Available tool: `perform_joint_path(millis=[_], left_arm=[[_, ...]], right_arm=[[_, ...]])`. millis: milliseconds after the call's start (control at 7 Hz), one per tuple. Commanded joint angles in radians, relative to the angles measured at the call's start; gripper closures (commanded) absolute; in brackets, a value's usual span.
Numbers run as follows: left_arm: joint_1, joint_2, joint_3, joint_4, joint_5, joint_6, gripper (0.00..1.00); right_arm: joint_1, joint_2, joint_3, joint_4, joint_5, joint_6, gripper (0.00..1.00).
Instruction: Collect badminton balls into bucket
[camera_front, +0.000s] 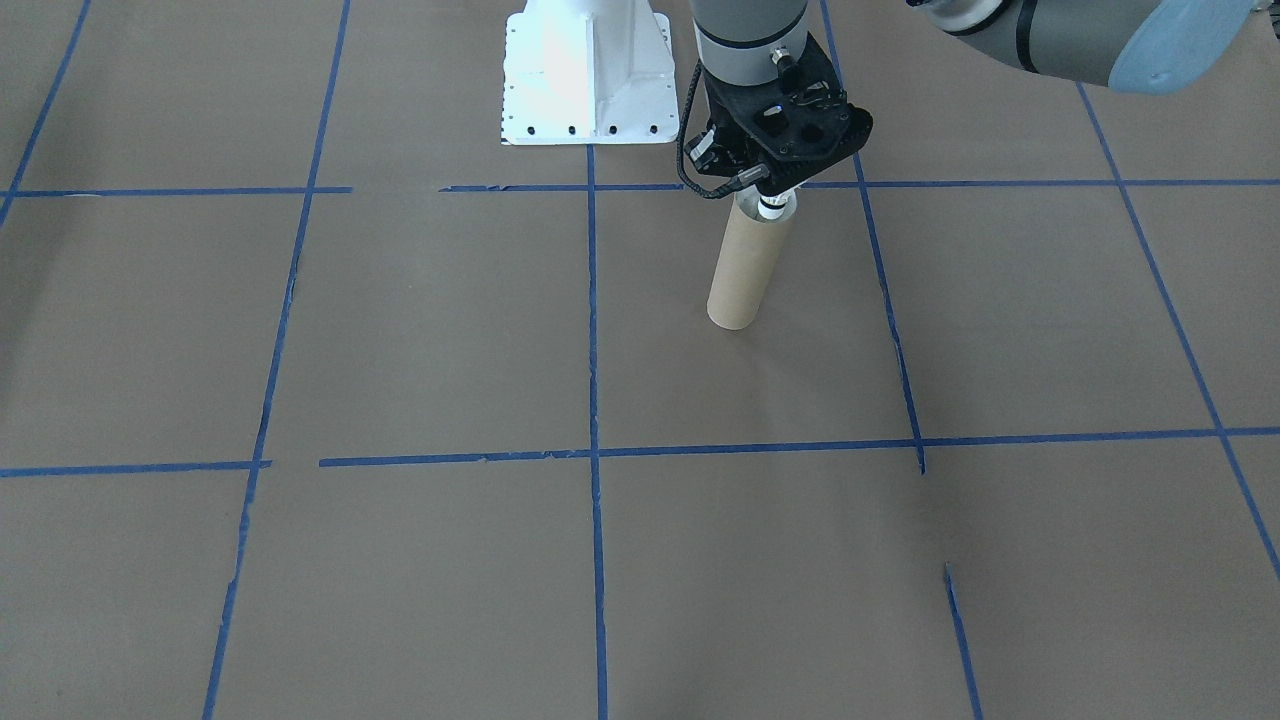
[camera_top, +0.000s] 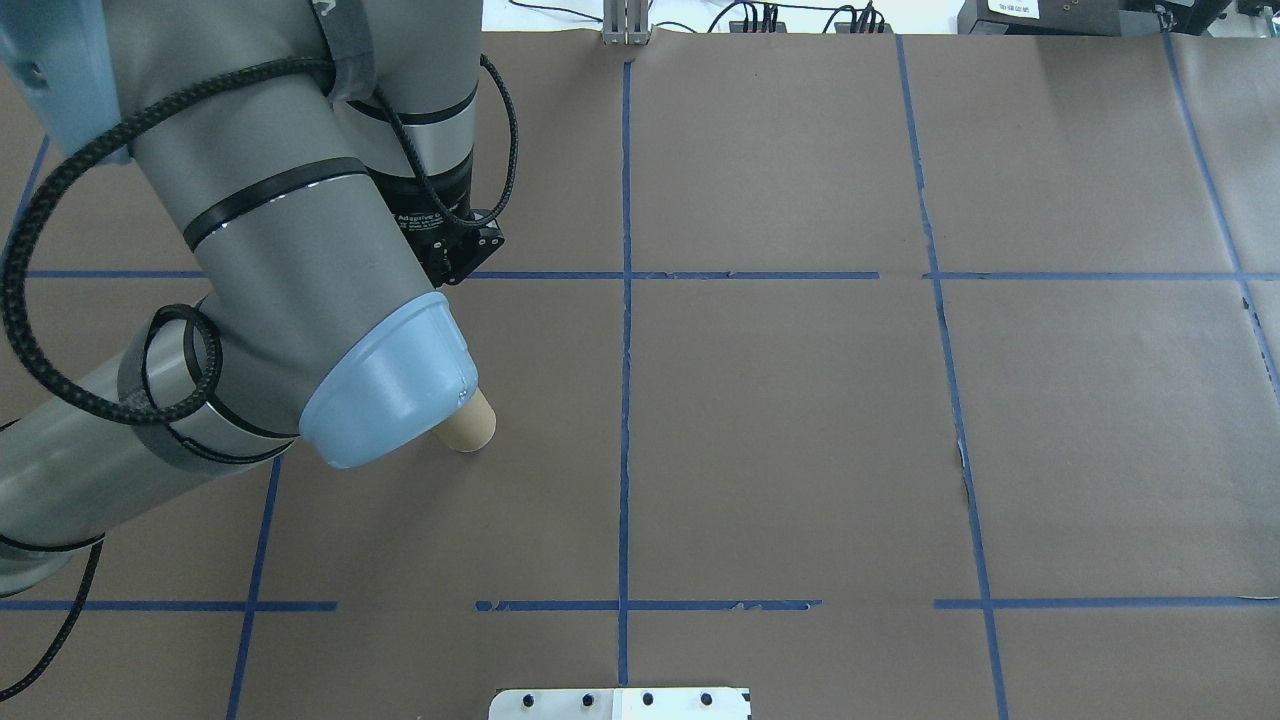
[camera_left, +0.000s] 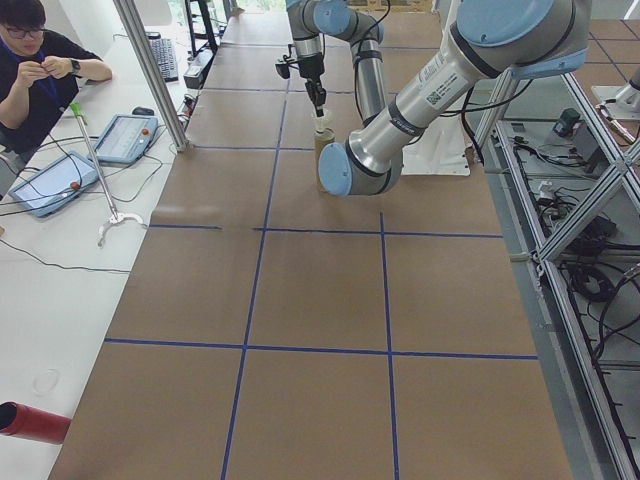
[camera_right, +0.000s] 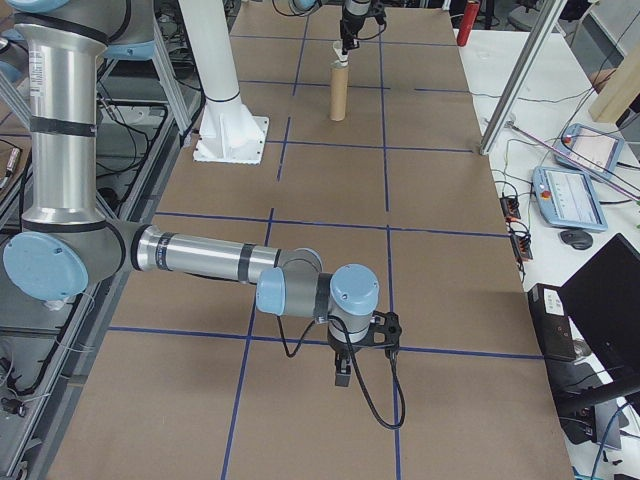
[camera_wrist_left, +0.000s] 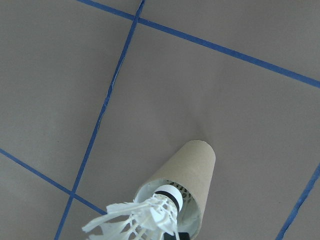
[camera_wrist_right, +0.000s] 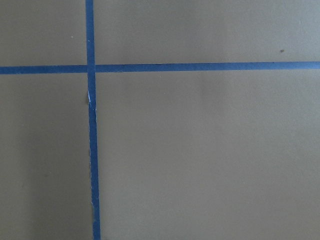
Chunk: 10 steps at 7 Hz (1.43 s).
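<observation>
The left gripper (camera_front: 768, 196) hangs directly over the open mouth of a tall, slim brown cardboard tube (camera_front: 745, 262) standing upright on the brown paper-covered table (camera_front: 400, 340) marked with blue tape lines (camera_front: 592, 330). Just beneath its fingertips, a small white feather shuttlecock (camera_wrist_left: 150, 216) sits cork-first in the tube's pale mouth, its feathers flaring up towards the wrist camera; whether the fingers clasp it or have let go cannot be told. The right gripper (camera_right: 342, 372) points down above bare paper well apart from the tube, its grip unreadable. A white metal pedestal base (camera_front: 588, 75) stands beside the left arm.
</observation>
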Motion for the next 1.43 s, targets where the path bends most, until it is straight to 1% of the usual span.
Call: perform_joint_path(millis=[0,143,286,429,571,714,857,1000,1143,1286], left_arm=[[0.002,0.017,-0.002,-0.009,0.0,0.002,0.01],[0.002,0.032,-0.012,-0.015,0.0,0.005,0.0],[0.001,0.044,-0.016,-0.057,0.003,0.005,0.0],[-0.001,0.069,-0.048,-0.094,0.012,0.041,0.0],[-0.014,0.106,-0.112,-0.098,0.011,0.139,0.0],[-0.089,0.129,-0.14,-0.127,0.008,0.229,0.0],[-0.193,0.165,-0.151,-0.194,-0.004,0.32,0.0],[-0.252,0.237,-0.179,-0.264,-0.005,0.4,0.0],[-0.33,0.308,-0.183,-0.324,-0.006,0.522,0.0],[-0.4,0.374,-0.18,-0.348,-0.006,0.657,0.0]], right_arm=[[0.0,0.0,0.0,0.0,0.0,0.0,0.0],[0.0,0.0,0.0,0.0,0.0,0.0,0.0],[0.0,0.0,0.0,0.0,0.0,0.0,0.0],[0.0,-0.001,0.0,0.0,0.0,0.0,0.0],[0.0,0.0,0.0,0.0,0.0,0.0,0.0],[0.0,0.0,0.0,0.0,0.0,0.0,0.0],[0.0,-0.001,0.0,0.0,0.0,0.0,0.0],[0.0,0.0,0.0,0.0,0.0,0.0,0.0],[0.0,0.0,0.0,0.0,0.0,0.0,0.0],[0.0,0.0,0.0,0.0,0.0,0.0,0.0]])
